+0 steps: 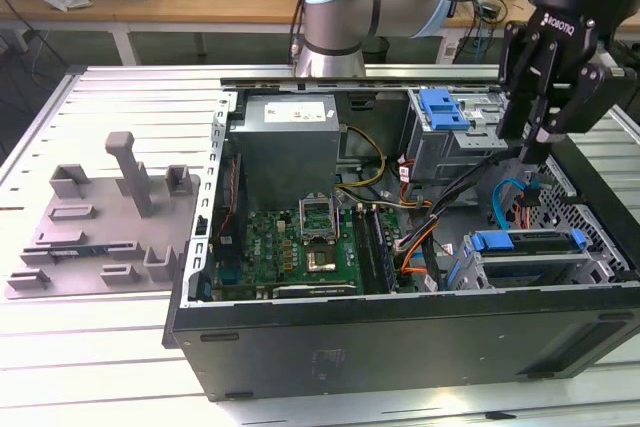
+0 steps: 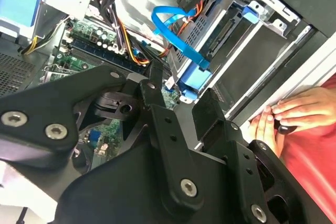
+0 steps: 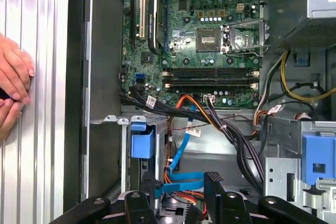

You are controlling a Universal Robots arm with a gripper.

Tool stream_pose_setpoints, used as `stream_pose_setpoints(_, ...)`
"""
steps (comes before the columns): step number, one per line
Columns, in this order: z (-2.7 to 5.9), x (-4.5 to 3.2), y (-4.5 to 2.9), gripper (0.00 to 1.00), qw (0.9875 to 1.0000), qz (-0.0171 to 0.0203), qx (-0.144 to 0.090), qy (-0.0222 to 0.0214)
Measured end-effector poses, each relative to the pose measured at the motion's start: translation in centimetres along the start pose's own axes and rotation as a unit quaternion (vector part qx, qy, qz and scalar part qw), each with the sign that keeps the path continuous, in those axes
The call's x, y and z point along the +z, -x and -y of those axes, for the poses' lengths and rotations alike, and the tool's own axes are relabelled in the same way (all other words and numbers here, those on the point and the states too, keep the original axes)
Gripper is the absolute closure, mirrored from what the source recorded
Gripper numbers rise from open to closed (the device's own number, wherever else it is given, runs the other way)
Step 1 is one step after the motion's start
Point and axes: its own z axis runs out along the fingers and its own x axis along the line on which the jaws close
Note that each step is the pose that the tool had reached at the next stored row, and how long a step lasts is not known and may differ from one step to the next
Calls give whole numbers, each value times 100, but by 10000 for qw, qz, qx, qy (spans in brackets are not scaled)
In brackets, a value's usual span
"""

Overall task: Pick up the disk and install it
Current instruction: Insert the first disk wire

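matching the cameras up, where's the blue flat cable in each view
exterior view: blue cable curves below the gripper
second wrist view: blue cable arcs just beyond the gripper
first wrist view: blue cable runs between gripper and motherboard
shared landmark: the green motherboard

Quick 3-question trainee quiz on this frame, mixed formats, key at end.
1. True or false: the gripper holds the disk.
2. Where is the disk? A) on the grey fixture plate B) inside the open PC case C) on the workbench behind
3. Fill in: in both wrist views a person's ___ rest beside the case.
Key: 1 false; 2 B; 3 hands.
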Motion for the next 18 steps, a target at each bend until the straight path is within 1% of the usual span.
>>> stream_pose_setpoints(3, 58, -8, 32, 49, 10000, -73, 3, 5)
stream_pose_setpoints(4, 81, -10, 40, 49, 10000, -88, 8, 6)
stream_pose_setpoints(5, 124, -14, 48, 49, 9999, -107, 32, 10)
stream_pose_setpoints(7, 157, -14, 54, 49, 9999, -113, 75, 19)
stream_pose_setpoints(13, 235, -13, 69, 49, 9994, -121, 328, 69)
stream_pose_setpoints(16, 291, -17, 82, 49, 9990, -149, 411, 84)
stream_pose_setpoints(17, 327, -19, 90, 49, 9988, -170, 440, 89)
stream_pose_setpoints(18, 346, -19, 94, 49, 9987, -179, 459, 93)
